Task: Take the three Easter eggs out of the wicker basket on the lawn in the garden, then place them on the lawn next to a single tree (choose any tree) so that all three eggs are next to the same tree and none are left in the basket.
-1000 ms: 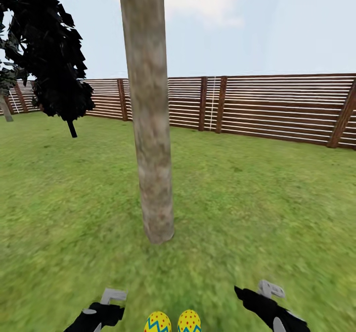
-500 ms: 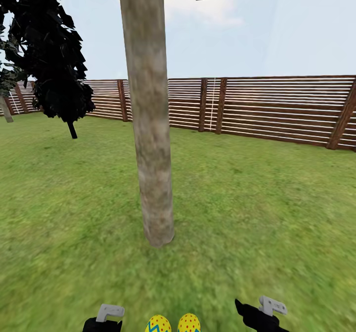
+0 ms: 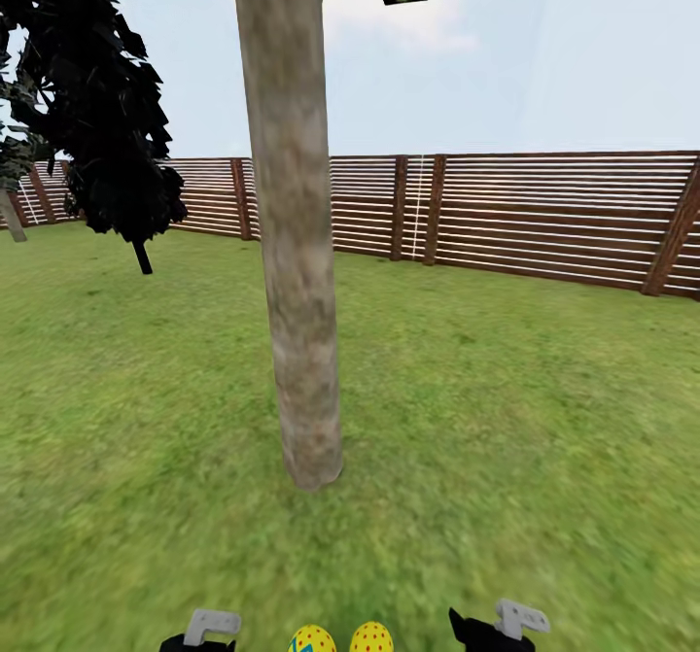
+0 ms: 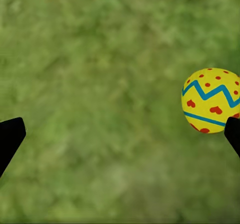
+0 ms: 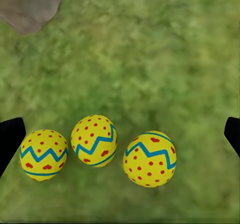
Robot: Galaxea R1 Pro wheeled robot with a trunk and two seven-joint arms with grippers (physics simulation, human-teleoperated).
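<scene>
All three Easter eggs (image 5: pixel 97 152) lie on the lawn (image 3: pixel 506 409) near the tree (image 3: pixel 297 273). My left tool (image 4: pixel 120 134) and right tool (image 5: pixel 120 134) are both spread wide, holding nothing. I judge placement complete; next, withdraw without nudging an egg.
</scene>
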